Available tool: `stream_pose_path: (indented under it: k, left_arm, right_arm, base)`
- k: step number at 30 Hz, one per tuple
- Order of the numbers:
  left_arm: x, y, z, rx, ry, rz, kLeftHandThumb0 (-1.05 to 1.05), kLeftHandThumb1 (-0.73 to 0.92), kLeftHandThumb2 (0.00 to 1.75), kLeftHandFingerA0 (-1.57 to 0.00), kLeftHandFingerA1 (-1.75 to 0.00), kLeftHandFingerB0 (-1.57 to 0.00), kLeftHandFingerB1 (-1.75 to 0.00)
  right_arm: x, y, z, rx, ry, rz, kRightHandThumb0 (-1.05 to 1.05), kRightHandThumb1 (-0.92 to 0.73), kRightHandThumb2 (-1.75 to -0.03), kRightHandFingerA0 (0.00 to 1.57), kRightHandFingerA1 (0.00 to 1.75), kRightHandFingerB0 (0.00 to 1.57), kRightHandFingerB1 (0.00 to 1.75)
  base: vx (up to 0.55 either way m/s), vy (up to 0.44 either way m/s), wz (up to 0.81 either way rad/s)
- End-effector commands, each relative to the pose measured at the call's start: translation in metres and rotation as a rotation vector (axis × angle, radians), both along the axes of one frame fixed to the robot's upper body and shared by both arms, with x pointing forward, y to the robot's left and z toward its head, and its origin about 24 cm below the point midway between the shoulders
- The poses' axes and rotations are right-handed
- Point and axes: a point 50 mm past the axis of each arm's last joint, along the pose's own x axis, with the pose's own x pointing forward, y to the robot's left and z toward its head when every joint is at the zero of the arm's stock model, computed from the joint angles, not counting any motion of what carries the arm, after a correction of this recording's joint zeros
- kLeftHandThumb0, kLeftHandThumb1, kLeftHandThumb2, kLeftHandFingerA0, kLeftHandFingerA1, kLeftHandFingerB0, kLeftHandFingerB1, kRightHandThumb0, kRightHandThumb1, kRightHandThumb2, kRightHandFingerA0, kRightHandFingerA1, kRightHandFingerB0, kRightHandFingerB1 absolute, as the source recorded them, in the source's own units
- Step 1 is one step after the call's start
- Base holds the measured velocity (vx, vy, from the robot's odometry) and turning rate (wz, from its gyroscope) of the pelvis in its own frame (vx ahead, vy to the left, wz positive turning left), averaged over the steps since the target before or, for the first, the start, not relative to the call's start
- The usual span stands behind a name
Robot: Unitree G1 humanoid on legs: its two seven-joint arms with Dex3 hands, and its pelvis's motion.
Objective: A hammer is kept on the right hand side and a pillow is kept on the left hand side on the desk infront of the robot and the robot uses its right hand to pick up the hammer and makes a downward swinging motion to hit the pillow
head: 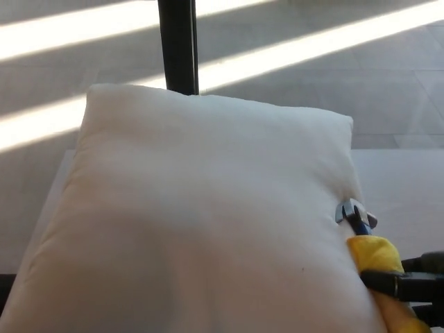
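A large white pillow (201, 215) fills most of the head view, lying on the desk (402, 187). At the bottom right, my right hand (409, 286) is shut on the hammer's yellow grip (378, 260). The hammer's grey metal head (354, 211) rests against the pillow's right edge, low on that side. Only the black fingers (395, 283) of the right hand show at the picture's corner. The left hand is out of the picture.
A black vertical post (177, 45) stands behind the pillow at the top centre. Beyond it lies a grey floor crossed by bright sunlight stripes (291, 52). Bare desk surface shows to the right of the pillow.
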Motion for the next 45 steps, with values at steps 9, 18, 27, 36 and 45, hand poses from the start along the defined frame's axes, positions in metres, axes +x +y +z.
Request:
stream_pose_path:
  k: [9, 18, 27, 36, 45]
  left_arm:
    - [-0.006, 0.005, 0.004, 0.020, 0.014, -0.001, -0.65, 0.79, 0.64, -0.48, -0.49, -0.43, -0.40]
    - [-0.010, 0.005, 0.003, 0.019, 0.022, 0.005, -0.65, 0.78, 0.64, -0.49, -0.50, -0.43, -0.40]
    - [-0.012, 0.004, 0.001, 0.008, 0.021, 0.007, -0.65, 0.78, 0.63, -0.50, -0.51, -0.44, -0.40]
    - [-0.014, 0.004, 0.001, 0.016, 0.035, 0.016, -0.65, 0.79, 0.63, -0.52, -0.52, -0.42, -0.40]
    - [-0.013, 0.004, 0.002, 0.007, 0.012, 0.020, -0.65, 0.78, 0.64, -0.49, -0.51, -0.42, -0.40]
  right_arm:
    - [0.007, 0.012, 0.010, -0.007, -0.025, 0.058, -0.40, -0.91, -0.77, 1.04, 1.75, 0.55, 1.75]
    - [0.031, 0.021, 0.059, -0.018, -0.278, 0.094, -0.36, -0.67, -1.17, 0.99, 1.75, 0.66, 1.75]
    - [0.055, 0.020, 0.125, 0.039, -0.483, 0.054, -0.38, -0.78, -1.05, 0.97, 1.75, 0.61, 1.75]
    - [0.066, 0.013, 0.171, 0.085, -0.599, 0.024, -0.34, -0.67, -1.19, 0.99, 1.75, 0.66, 1.75]
    - [0.068, -0.002, 0.188, 0.068, -0.655, -0.023, -0.33, -0.74, -1.09, 1.00, 1.75, 0.64, 1.75]
  base:
    - [0.00, 0.000, 0.00]
    - [0.00, 0.000, 0.00]
    - [0.00, 0.000, 0.00]
    - [0.00, 0.000, 0.00]
    - [0.00, 0.000, 0.00]
